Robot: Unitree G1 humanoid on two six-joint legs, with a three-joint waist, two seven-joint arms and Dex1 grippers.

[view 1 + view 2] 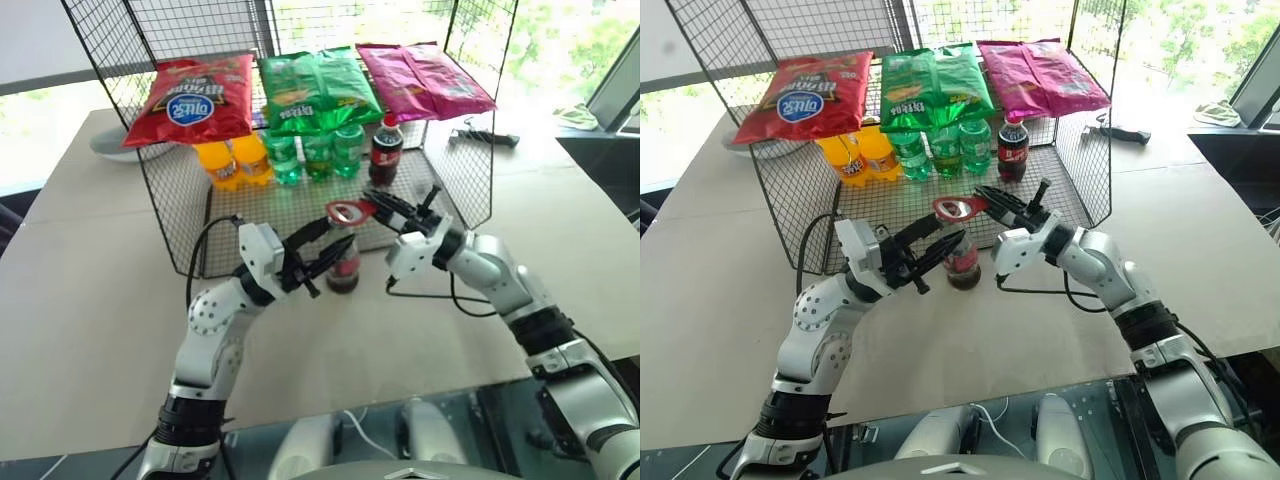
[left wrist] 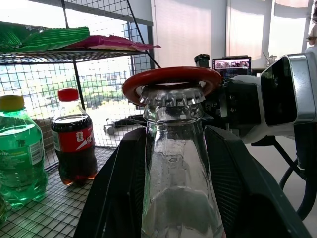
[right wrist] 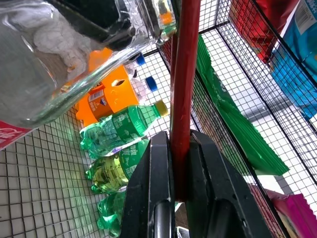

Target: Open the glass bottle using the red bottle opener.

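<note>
The glass bottle (image 1: 343, 268) stands upright on the table in front of the wire rack. My left gripper (image 1: 328, 250) is shut on it, one black finger (image 2: 119, 188) on each side of the neck. The bottle's crimped metal cap (image 2: 172, 97) is on. The red bottle opener (image 1: 348, 212) lies level over the bottle top, and its loop head (image 2: 171, 77) rings the cap. My right gripper (image 1: 378, 207) comes in from the right and is shut on the opener's slim red handle (image 3: 184, 99).
A wire rack (image 1: 180, 200) stands just behind the bottle, with orange bottles (image 1: 235, 160), green bottles (image 1: 315, 155) and a plastic cola bottle (image 1: 386, 150) on its floor and chip bags (image 1: 195, 100) on top. A black tool (image 1: 485, 137) lies far right. Cables trail from both wrists.
</note>
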